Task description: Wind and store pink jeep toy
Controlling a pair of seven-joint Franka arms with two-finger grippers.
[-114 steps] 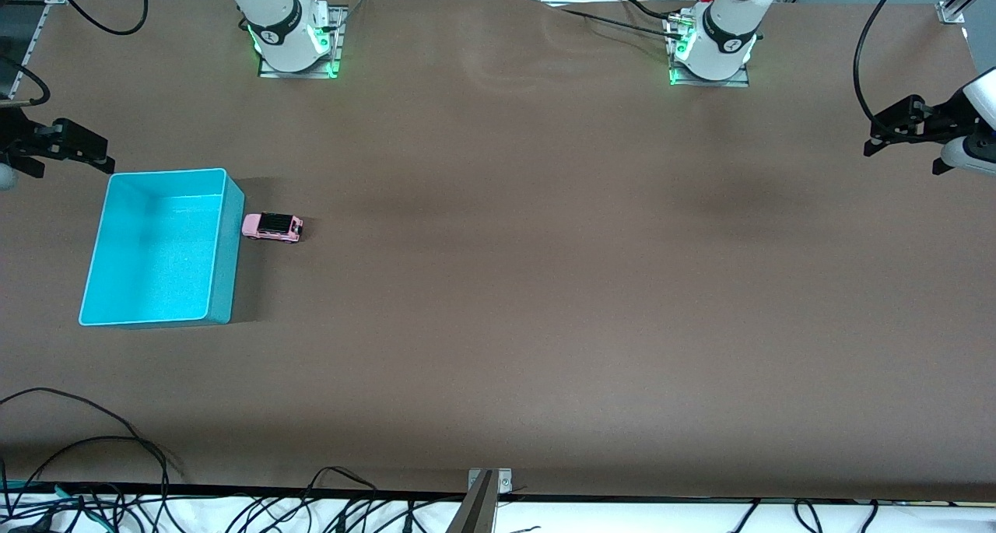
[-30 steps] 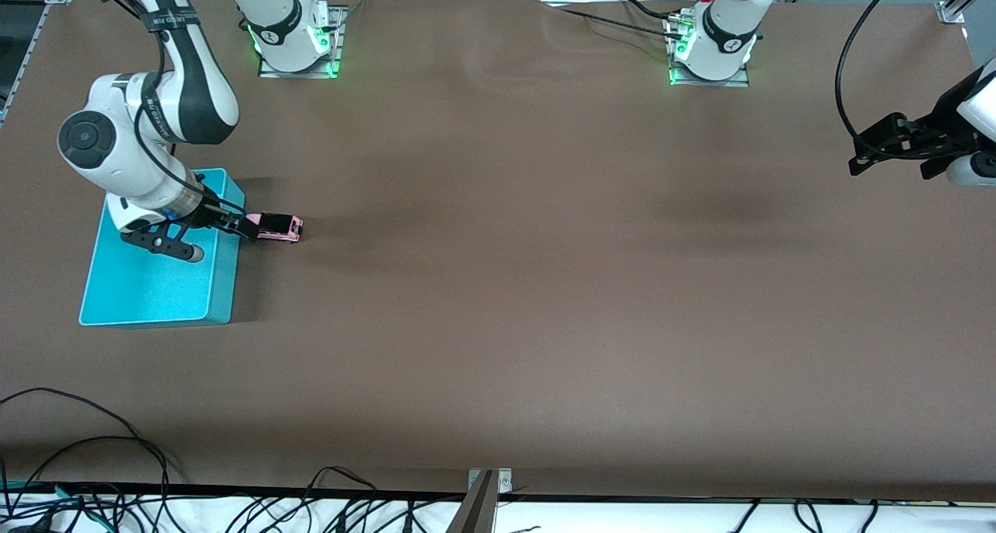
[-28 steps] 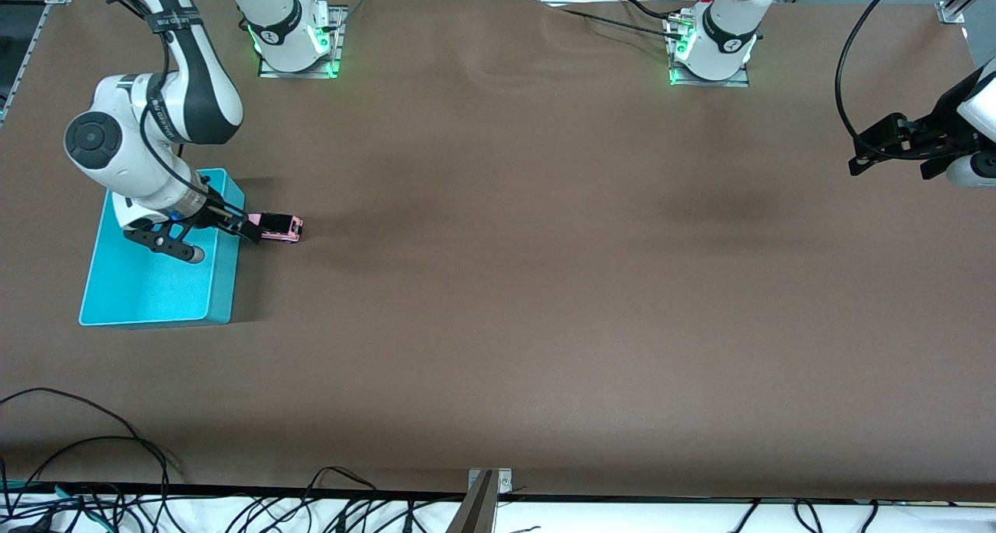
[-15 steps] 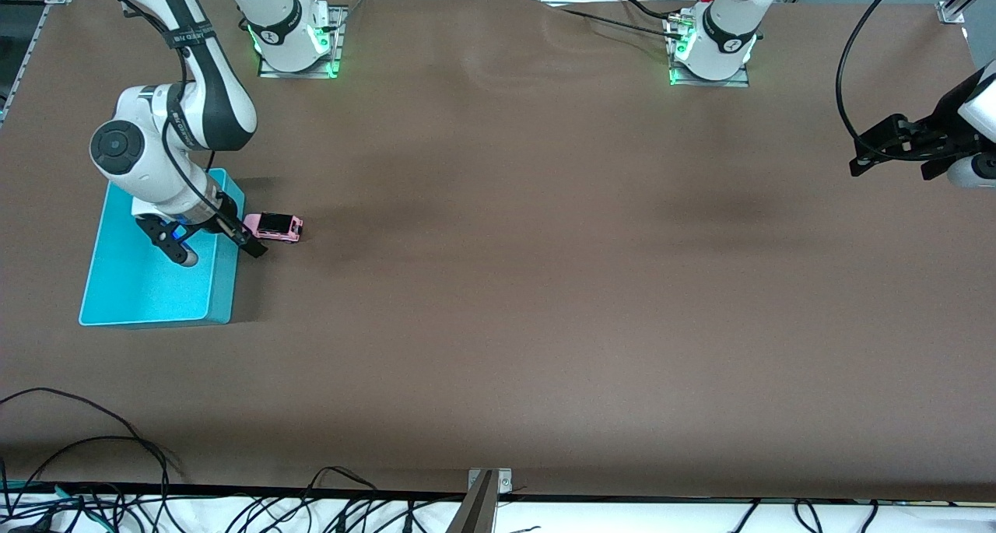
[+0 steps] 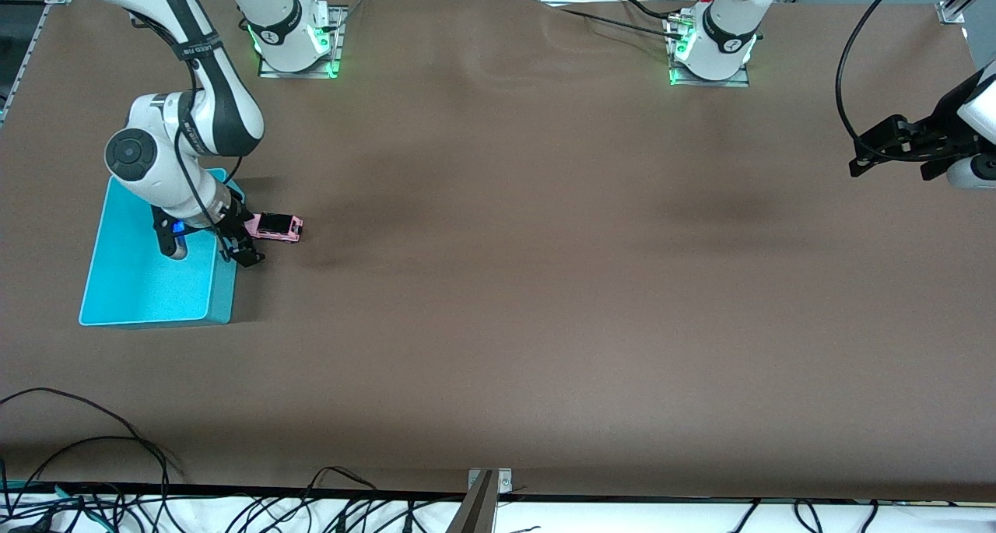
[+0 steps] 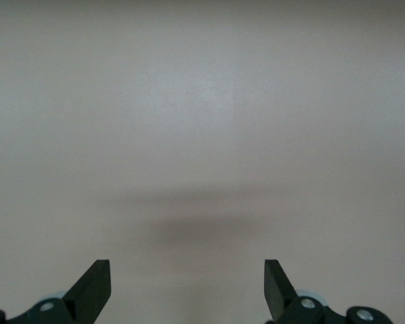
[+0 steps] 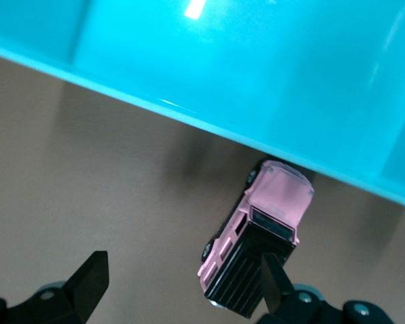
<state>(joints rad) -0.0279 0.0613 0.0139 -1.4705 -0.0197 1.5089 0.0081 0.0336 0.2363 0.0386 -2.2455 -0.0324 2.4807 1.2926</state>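
Touching the cyan bin (image 5: 222,303), pink jeep toy (image 5: 274,227) sits beside spread right fingers (image 7: 93,273).

A brown table (image 5: 545,284) is seen carrying a cyan bin (image 5: 148,292) at the right arm's end, with a pink jeep (image 5: 274,227) set on the tabletop just beside the bin's wall, its pink nose toward the bin.

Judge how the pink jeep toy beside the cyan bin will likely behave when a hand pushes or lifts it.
The pink jeep toy sits on its wheels, so a nudge along its length would probably roll it. It looks like a small rigid shell, likely stiff and light. The cyan bin stands close by its nose and may stop it. The open right hand could straddle it.
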